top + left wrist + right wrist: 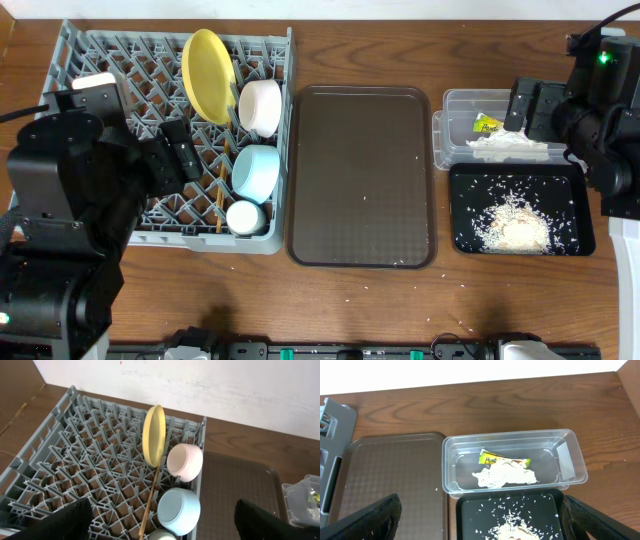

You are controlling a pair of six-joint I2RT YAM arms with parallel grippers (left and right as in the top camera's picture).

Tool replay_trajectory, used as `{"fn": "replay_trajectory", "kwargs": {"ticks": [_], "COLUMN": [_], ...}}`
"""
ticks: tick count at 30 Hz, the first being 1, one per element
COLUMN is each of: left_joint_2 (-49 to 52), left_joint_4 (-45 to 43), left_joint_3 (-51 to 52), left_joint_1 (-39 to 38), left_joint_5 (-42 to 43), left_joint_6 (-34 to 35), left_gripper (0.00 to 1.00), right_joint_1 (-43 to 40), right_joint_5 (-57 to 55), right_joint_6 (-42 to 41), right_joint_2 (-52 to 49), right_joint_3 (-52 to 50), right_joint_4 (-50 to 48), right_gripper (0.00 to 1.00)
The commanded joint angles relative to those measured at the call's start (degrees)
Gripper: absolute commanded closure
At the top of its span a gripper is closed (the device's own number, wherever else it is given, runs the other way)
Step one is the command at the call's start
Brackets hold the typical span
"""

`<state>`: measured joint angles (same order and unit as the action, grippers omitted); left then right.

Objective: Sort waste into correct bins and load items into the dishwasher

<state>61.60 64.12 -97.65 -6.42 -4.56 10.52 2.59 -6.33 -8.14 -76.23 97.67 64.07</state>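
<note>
Wooden table (pixel 400 305), white wall (pixel 225 385) behind. We find left gripper (pixel 163 511) and right gripper (pixel 481 506) spread, empty. Yellow-green wrapper (pixel 490 459), print unreadable, lies in the clear tub (pixel 510 436); yellow plate (pixel 153 435) stands in the grey rack (pixel 75 460).

Plate (pixel 205 75) in rack (pixel 130 60), paper (pixel 505 146) in tub (pixel 455 100)

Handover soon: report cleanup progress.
Done: round yellow plate, white bowl, light blue bowl, small white cup, wooden chopsticks in grey plastic rack; printed wrapper, crumpled paper in clear tub; rice in black tray. In hand: nothing. Left: stray grains on table.
</note>
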Motion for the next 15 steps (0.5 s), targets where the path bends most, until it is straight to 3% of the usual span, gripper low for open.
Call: {"fn": "replay_trajectory", "kwargs": {"ticks": [1,12,15], "left_joint_2": [-0.2,-0.2,-0.2], "left_joint_4": [0.1,0.1,0.1], "left_joint_3": [0.0,0.0,0.0], "left_joint_1": [0.2,0.2,0.2], "left_joint_5": [0.5,0.5,0.5], "left_joint_6": [0.1,0.1,0.1], "left_gripper": [0.09,0.08,0.08], "right_joint_1": [-0.3,-0.2,0.4], "right_joint_5": [-0.7,-0.8,-1.9], "right_joint_6": [-0.6,-0.6,0.3], "right_joint_2": [0.2,2.7,10.3], "right_joint_3": [-0.1,-1.2,-9.5], "right_joint_4": [0.1,1.0,-3.0], "right_gripper": [0.01,0.01,0.01]}}
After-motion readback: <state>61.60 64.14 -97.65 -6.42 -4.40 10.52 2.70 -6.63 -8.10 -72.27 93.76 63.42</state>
